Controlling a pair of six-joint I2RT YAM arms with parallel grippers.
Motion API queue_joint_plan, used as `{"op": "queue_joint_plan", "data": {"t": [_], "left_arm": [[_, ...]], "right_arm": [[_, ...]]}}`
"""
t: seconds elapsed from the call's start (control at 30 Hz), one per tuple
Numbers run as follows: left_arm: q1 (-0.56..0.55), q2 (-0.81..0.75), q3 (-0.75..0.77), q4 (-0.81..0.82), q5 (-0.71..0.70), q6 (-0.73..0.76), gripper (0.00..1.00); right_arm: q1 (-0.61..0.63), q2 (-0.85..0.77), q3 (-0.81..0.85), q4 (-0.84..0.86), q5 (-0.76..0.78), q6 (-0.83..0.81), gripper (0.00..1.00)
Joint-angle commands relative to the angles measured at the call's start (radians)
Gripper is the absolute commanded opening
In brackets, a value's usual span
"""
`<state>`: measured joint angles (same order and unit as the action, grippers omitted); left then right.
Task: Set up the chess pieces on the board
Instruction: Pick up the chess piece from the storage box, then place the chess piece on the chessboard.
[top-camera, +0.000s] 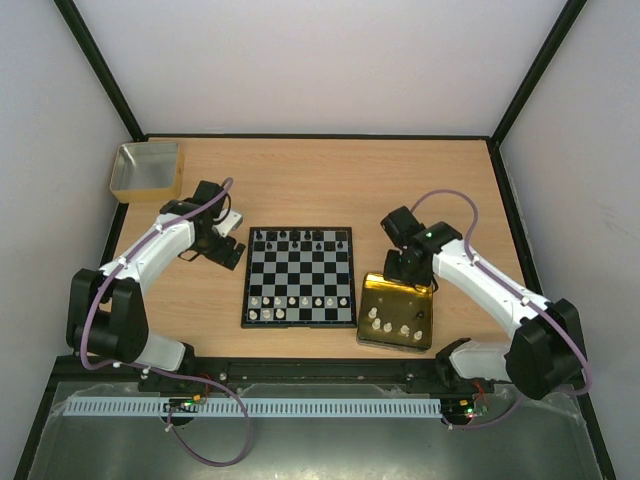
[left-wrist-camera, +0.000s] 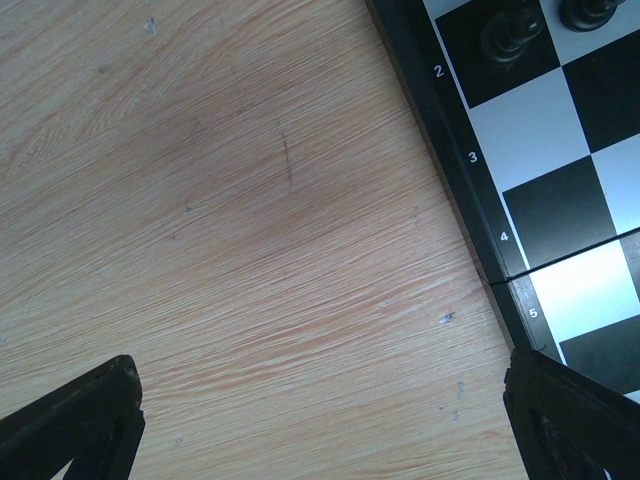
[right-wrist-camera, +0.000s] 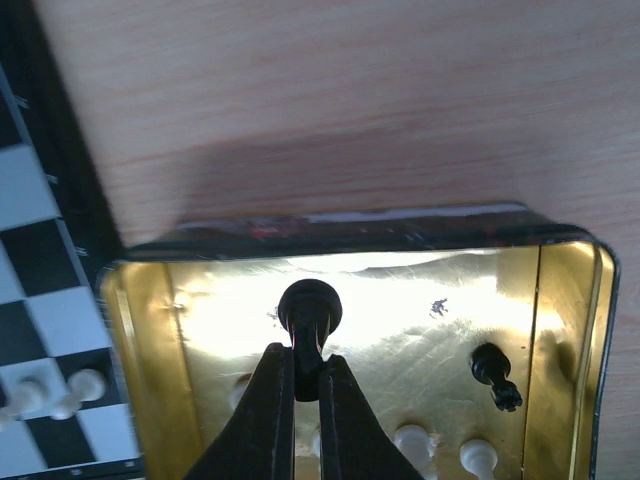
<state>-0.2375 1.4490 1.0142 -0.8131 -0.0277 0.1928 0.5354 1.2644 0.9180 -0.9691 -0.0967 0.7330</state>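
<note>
The black chess piece (right-wrist-camera: 310, 305) is small and glossy, with a round dark end on a slim stem. It is clamped between the fully closed fingers of the right gripper (right-wrist-camera: 308, 358), above the gold tray (right-wrist-camera: 140, 340). It does not touch the tray floor.

The tray holds a second black piece (right-wrist-camera: 495, 376) and several white pieces (right-wrist-camera: 412, 438). It lies just beside the right edge of the chessboard (top-camera: 300, 278).

The left gripper (left-wrist-camera: 320, 400) is spread wide and holds nothing. It is above the wooden table (left-wrist-camera: 250, 220), beside the board's left border.
</note>
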Motion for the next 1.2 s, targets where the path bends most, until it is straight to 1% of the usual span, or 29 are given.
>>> {"op": "queue_joint_plan", "data": {"t": [0.0, 0.17, 0.57, 0.63, 0.73, 0.83, 1.17], "left_arm": [[-0.006, 0.009, -0.008, -0.008, 0.0, -0.005, 0.98], [-0.006, 0.0, -0.008, -0.008, -0.003, -0.006, 0.98], [-0.004, 0.001, -0.008, -0.006, -0.009, -0.01, 0.98], [-0.002, -0.001, -0.009, -0.005, -0.011, -0.01, 0.99], [0.001, -0.001, -0.008, -0.006, -0.011, -0.01, 0.99], [0.003, 0.001, -0.009, -0.007, -0.011, -0.01, 0.99], [0.003, 0.008, -0.008, -0.01, -0.003, -0.007, 0.99]], "right_arm": [[-0.003, 0.068, 0.146, -0.083, 0.026, -0.028, 0.02], [0.003, 0.219, 0.317, -0.063, 0.015, -0.064, 0.02], [0.086, 0.702, 0.841, -0.071, -0.003, -0.136, 0.02], [0.098, 0.759, 0.893, -0.072, -0.011, -0.138, 0.02], [0.107, 0.827, 0.928, -0.065, -0.021, -0.138, 0.02], [0.111, 0.86, 0.936, -0.064, -0.022, -0.145, 0.02], [0.113, 0.871, 0.886, -0.038, -0.007, -0.156, 0.02]]}}
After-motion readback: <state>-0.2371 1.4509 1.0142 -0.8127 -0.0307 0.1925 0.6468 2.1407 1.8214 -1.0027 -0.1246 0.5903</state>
